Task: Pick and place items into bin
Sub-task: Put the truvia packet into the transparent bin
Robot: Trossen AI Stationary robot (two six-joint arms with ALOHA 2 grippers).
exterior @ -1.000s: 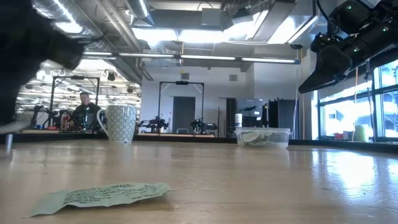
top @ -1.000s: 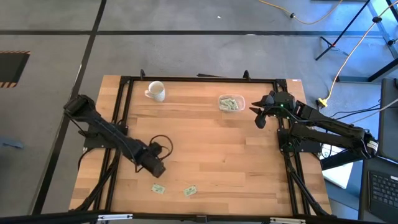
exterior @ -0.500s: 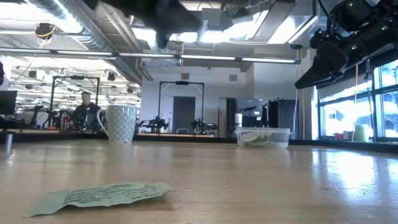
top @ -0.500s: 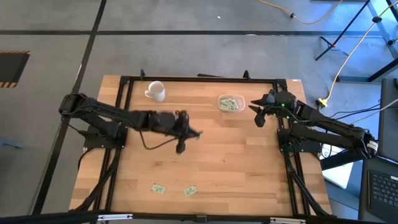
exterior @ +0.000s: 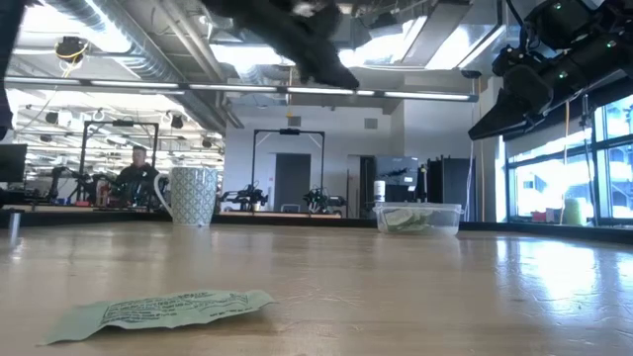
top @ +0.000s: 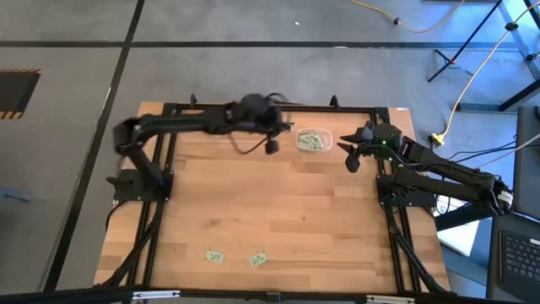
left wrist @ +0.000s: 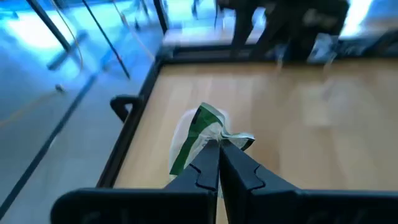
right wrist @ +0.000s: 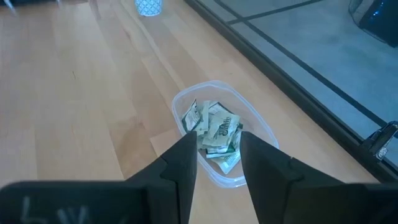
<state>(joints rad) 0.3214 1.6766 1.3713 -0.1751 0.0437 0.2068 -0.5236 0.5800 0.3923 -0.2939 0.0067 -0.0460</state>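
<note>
The wooden tabletop (top: 278, 211) sits in a black metal frame (top: 169, 108) on a grey concrete floor (top: 253, 67) marked with dark lines. A yellow cable (top: 460, 89) crosses the floor. Beyond, exposed ceiling ducts (exterior: 148, 49) run overhead, lit by strip lights (exterior: 297, 91); windows (exterior: 593, 168) stand at one side.

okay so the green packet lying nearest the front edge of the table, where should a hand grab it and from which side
The packet lies flat on the table, with one end lifted slightly off the wood in the low view. I'd come straight down from above and pinch across its narrow width, or catch that raised end. Both hands are far from it now: the left hand already holds another packet.
</note>
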